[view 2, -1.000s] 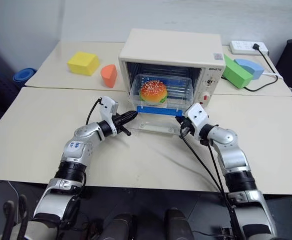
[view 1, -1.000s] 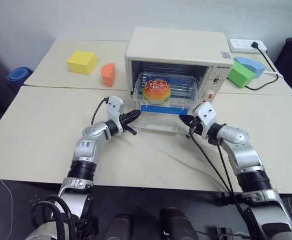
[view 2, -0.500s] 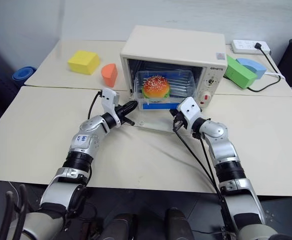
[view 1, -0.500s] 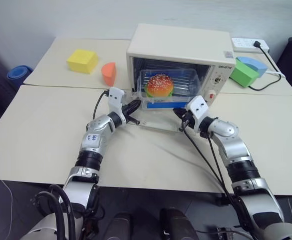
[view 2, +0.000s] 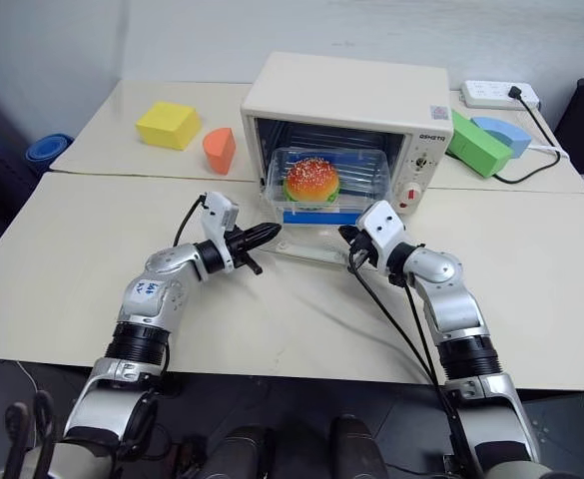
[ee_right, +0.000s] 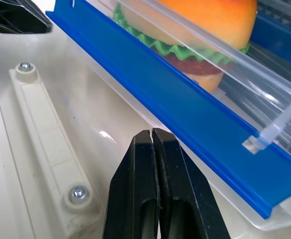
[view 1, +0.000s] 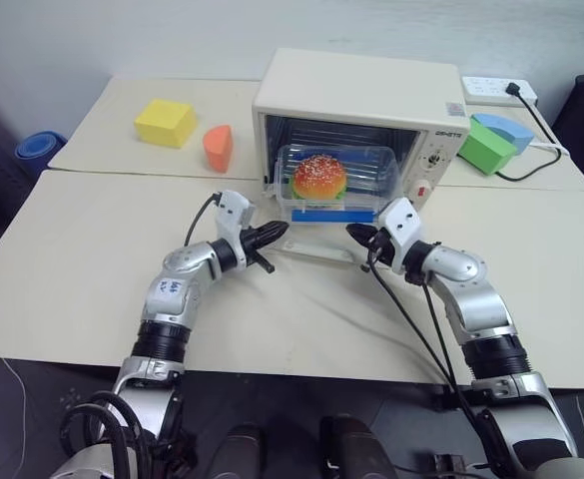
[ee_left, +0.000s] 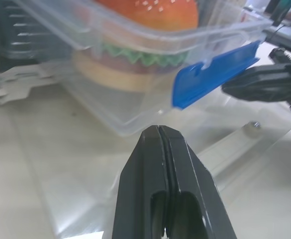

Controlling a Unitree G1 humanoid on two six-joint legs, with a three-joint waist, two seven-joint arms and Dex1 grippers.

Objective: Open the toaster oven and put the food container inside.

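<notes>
Since one second ago the food container (view 1: 333, 183) has gone no deeper into the toaster oven (view 1: 359, 118); its blue front clip still stands out over the glass door (view 1: 311, 242). The left gripper (view 1: 278, 231) has its fingers pressed together and holds nothing; its tip hovers over the door's left part, just short of the container's near left corner. The right gripper (view 1: 355, 234) is also closed and empty, low over the door's right part, just before the blue clip (ee_right: 185, 117). The container, with the toy hamburger (view 1: 317, 176) inside, rests in the oven mouth, between and slightly behind both tips.
</notes>
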